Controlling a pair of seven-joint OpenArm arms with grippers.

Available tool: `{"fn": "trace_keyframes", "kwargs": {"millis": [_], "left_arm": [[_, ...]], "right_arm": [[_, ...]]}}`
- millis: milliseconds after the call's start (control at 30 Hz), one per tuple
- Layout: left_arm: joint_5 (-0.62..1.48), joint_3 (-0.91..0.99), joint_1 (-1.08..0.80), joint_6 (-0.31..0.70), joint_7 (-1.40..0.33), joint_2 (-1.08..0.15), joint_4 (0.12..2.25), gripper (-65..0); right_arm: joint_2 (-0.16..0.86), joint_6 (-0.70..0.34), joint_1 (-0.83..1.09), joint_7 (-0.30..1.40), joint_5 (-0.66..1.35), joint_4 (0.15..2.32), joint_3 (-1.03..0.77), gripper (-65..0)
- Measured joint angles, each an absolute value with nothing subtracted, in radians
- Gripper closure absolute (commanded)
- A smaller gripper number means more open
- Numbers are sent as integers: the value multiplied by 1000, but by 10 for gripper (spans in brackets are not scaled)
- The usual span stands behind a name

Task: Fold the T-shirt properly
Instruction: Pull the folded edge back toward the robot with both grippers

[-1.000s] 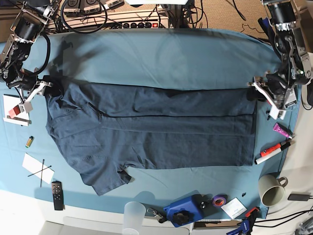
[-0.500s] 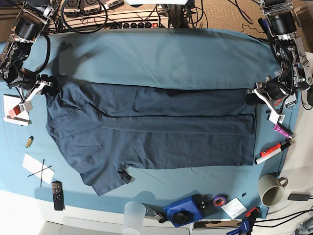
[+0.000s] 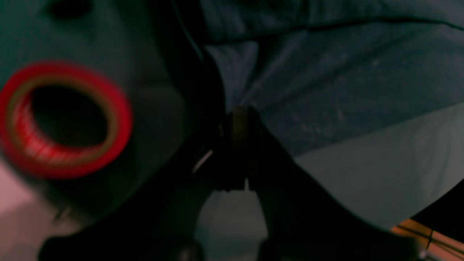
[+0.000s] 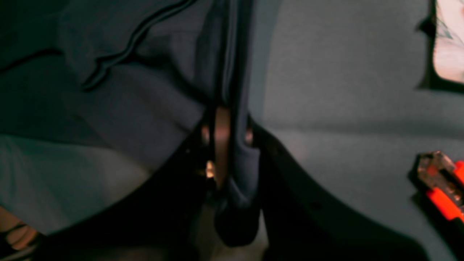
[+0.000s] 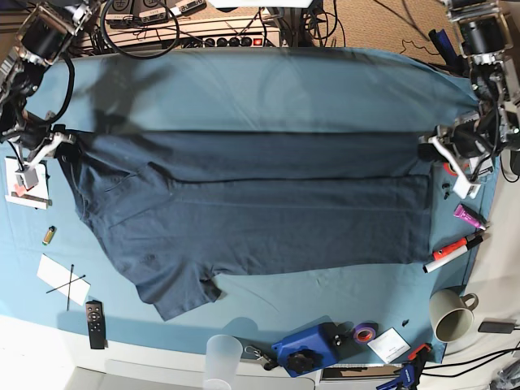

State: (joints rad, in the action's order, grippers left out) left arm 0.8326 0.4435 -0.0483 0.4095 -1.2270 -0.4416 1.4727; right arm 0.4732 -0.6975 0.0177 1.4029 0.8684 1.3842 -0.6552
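You had the T-shirt (image 5: 252, 215) spread lengthwise across the desk (image 5: 268, 89), its far long edge pulled into a straight line between the two claws, which looked to me like the set-up for carrying that edge over in a fold.

At the base view's left end, your right claw (image 5: 55, 145) was clamped on the shirt's corner; the right wrist view showed a roll of dark cloth pinched between the closed jaws. That arm reached down from the desk's far left corner, wrist bent low over the cloth beside a small white card (image 5: 24, 183).

At the right end, your left claw (image 5: 435, 150) was closed on the other corner. The left wrist view was dark and blurred, but the jaws seemed to nip the hem, with a red tape roll (image 3: 61, 119) just beside. That arm came down from the far right corner, elbow tucked, wrist low.
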Motion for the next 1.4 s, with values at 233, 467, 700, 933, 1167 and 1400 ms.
{"fn": "trace_keyframes", "kwargs": {"millis": [233,467,700,933,1167,1400], "left_arm": [[916,445,-118,446,-1249,-481,1493,0],[917,446,-232,446,-1249,-488,1604,0],[915,446,-292,446,-1244,-488,1654,0],[938,446,-294,454,-1242,-488,1656,-249],[804,454,-305,447,-1288,-502,1748,-270],[801,550,-305,439,-1088,-502,1907,-270]], "right_arm": [[468,-697,164,1409,865,1480,-654,0],[468,-697,270,1406,927,1543,-700,0],[467,-697,308,1410,943,1558,-757,0],[468,-697,305,1409,943,1558,-756,-146],[508,-677,305,1413,952,1644,-775,-157],[520,-682,281,1416,968,1780,-900,-157]]}}
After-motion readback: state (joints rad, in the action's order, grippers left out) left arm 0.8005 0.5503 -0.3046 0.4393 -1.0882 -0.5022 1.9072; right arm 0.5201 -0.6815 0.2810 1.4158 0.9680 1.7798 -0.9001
